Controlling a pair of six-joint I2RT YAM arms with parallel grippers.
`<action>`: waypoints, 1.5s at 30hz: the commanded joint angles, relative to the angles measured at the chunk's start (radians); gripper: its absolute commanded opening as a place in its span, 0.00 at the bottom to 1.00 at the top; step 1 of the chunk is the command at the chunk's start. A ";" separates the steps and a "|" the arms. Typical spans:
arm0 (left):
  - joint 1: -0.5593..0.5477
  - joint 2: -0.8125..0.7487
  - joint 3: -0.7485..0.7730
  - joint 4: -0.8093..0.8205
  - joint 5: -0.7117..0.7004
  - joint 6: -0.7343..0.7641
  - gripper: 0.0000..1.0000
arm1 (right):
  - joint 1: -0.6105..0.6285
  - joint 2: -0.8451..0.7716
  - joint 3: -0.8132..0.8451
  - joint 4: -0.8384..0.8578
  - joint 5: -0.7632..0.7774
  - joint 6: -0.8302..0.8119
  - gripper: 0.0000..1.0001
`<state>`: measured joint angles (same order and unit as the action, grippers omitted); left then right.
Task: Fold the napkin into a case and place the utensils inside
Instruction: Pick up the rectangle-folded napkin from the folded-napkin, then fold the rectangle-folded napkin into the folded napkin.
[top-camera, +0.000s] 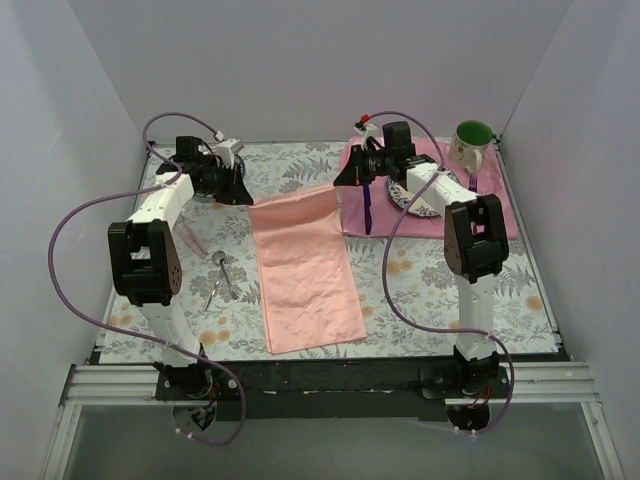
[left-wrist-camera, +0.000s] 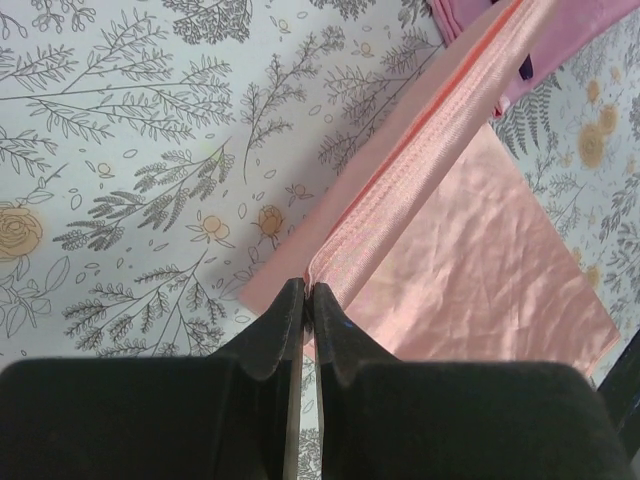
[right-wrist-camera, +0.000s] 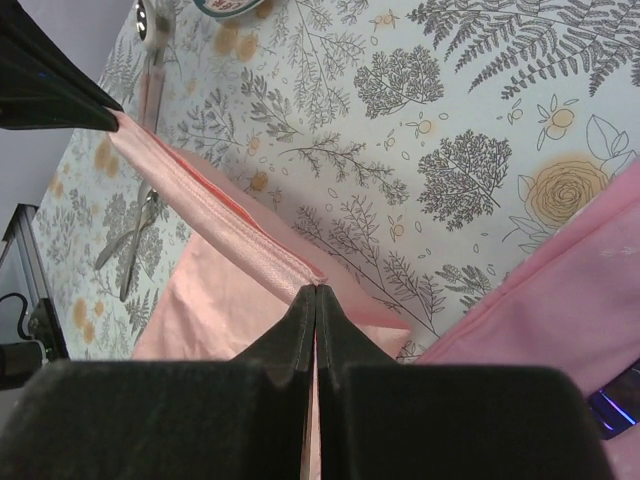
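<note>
Napkin (top-camera: 305, 270) lies mid-frame in the top view, far edge lifted. The left gripper (left-wrist-camera: 306, 296) and right gripper (right-wrist-camera: 316, 292) each pinch a far corner tight. Utensils (top-camera: 220, 280) lie left of it.

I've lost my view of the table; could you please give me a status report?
Left gripper and right gripper shut on napkin far corners, edge raised. Utensils beside it. Nothing blocking.

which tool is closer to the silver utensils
Left. The left tool grips the napkin at a far corner beyond the utensils; the right tool grips the other far corner, across the cloth.
</note>
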<state>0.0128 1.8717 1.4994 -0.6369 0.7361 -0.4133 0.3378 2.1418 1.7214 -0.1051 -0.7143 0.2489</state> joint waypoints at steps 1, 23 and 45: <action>0.001 0.056 0.105 0.074 -0.050 -0.058 0.00 | -0.006 0.026 0.113 -0.005 0.027 -0.022 0.01; 0.033 0.337 0.493 0.157 -0.219 -0.108 0.00 | -0.014 0.308 0.457 0.165 0.075 0.147 0.01; 0.053 0.018 0.190 0.025 0.120 0.051 0.00 | -0.002 0.080 0.190 0.133 -0.071 -0.086 0.01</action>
<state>0.0753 2.0987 1.7855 -0.5404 0.7490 -0.4728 0.3454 2.3848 2.0125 0.0429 -0.7055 0.2977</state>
